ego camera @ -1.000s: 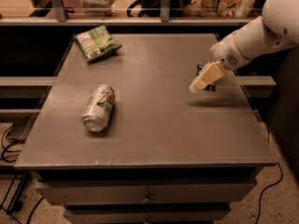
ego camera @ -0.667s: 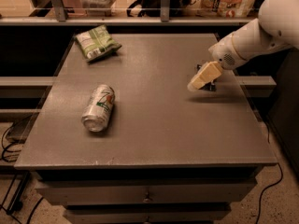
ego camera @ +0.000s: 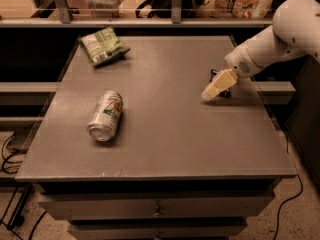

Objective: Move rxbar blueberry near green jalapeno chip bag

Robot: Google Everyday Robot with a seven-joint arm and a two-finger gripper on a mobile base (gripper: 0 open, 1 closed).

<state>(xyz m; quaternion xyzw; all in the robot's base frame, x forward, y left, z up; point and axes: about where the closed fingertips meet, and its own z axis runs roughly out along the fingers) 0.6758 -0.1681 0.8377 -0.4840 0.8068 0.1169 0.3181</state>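
Observation:
The green jalapeno chip bag (ego camera: 102,46), crinkled green and white, lies at the table's far left corner. My gripper (ego camera: 211,92) hangs from the white arm (ego camera: 280,34) and is down at the table surface near the right edge, far from the bag. A small dark flat thing (ego camera: 226,91), most likely the rxbar blueberry, shows only partly right behind the gripper. The gripper hides most of it, and I cannot tell whether they touch.
A silver-green soda can (ego camera: 105,115) lies on its side at the table's left middle, in front of the bag. The grey table (ego camera: 165,144) has drawers below its front edge. A shelf with packages runs behind the table.
The gripper has shifted very slightly left and down at the right edge. The can and the chip bag have not moved.

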